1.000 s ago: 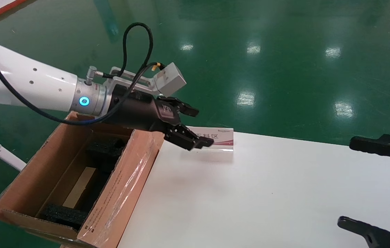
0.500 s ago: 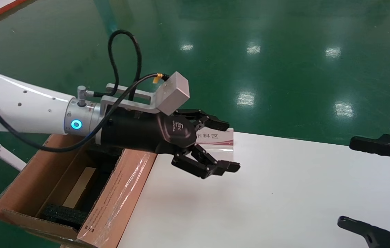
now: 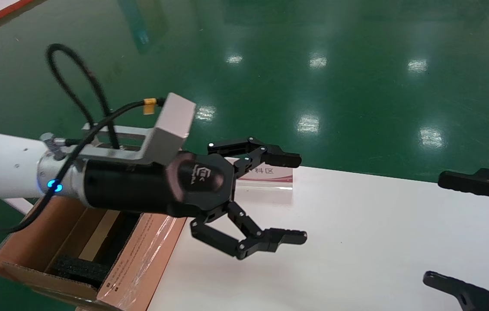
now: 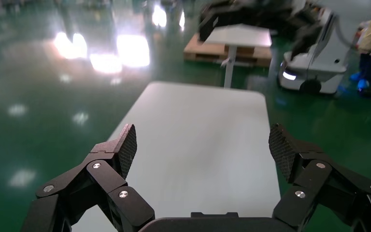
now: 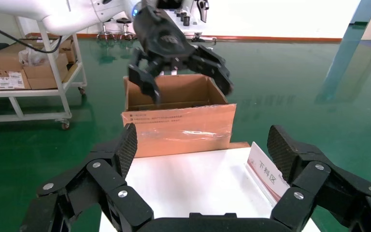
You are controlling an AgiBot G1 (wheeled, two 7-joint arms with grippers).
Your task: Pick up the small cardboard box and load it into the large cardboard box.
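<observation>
Left gripper (image 3: 298, 198) wide open and empty above white table (image 3: 356, 242), large cardboard box (image 3: 140, 259) just behind it.

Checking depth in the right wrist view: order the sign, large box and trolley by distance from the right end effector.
From the right end effector:
1. Sign card, on the table edge beside it.
2. Large cardboard box, past the table's far end.
3. Trolley, beyond and off to one side.

white table (image 3: 356, 242) | sign card (image 3: 270, 175) (far edge) | green floor (image 3: 356, 86)
</observation>
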